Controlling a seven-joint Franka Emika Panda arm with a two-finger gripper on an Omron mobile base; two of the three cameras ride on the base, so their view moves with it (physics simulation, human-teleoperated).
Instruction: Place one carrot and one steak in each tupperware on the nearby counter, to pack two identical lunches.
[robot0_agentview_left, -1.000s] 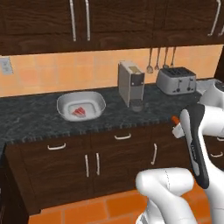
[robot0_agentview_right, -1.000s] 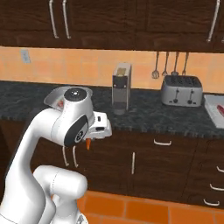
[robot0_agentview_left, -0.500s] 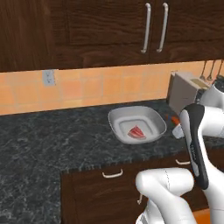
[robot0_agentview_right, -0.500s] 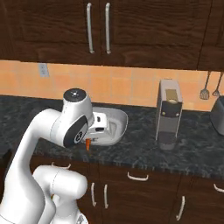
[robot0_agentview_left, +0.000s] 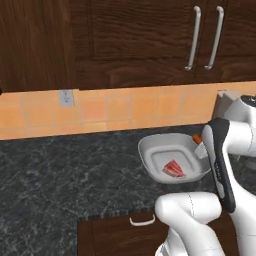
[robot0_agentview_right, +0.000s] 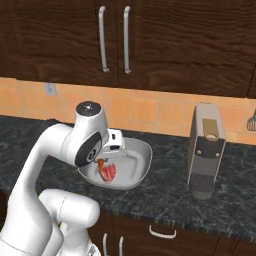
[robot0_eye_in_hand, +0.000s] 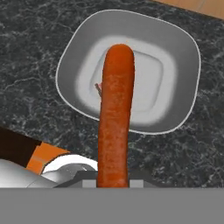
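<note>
Your carrot (robot0_eye_in_hand: 115, 118) is held in the gripper (robot0_agentview_right: 101, 161), clamped at its lower end so that it projects straight out along the hand, hanging over the rounded-corner tupperware (robot0_eye_in_hand: 175, 52). In the hand view its tip sits above the tray's middle, hiding most of the steak (robot0_agentview_left: 173, 169) that already lies flat on the tray floor; just a red sliver peeks out beside the carrot. In the right base view the orange end shows just above the tray's near-left part.

Treat the carrot as light, rigid and smooth: it won't bend, but it can roll or pivot if the grip is loose, and on release it may bounce or roll against the tray's sloped wall. The hold near one end looks fair for a short drop; I judge you want it low and over the tray floor before letting go.

The tray stands on the table (robot0_agentview_left: 65, 175) set back from its front edge, with a tall grey appliance (robot0_agentview_right: 206, 150) well apart toward the right.
</note>
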